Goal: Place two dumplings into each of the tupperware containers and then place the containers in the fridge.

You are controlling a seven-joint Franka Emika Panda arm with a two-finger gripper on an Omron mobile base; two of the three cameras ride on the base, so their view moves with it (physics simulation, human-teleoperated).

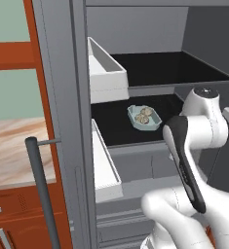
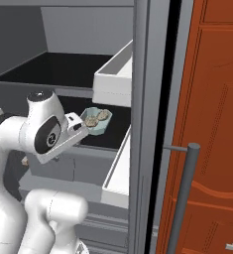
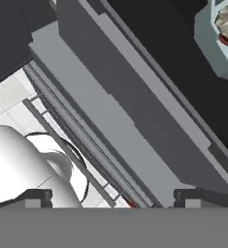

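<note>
Blue tupperware container (image 1: 144, 118) mid-shelf, clear of edges

Two flanking views into fridge (image 1: 150, 63); hand camera downward.

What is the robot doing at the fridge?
The robot is putting food away. The fridge stands open, and a pale blue tupperware container with dumplings in it sits on a black shelf inside. The gripper is open, holds nothing and points down past the front of that shelf, with the container off to one side. The arm is bent in front of the fridge. The other container is out of sight in these pictures.
</note>
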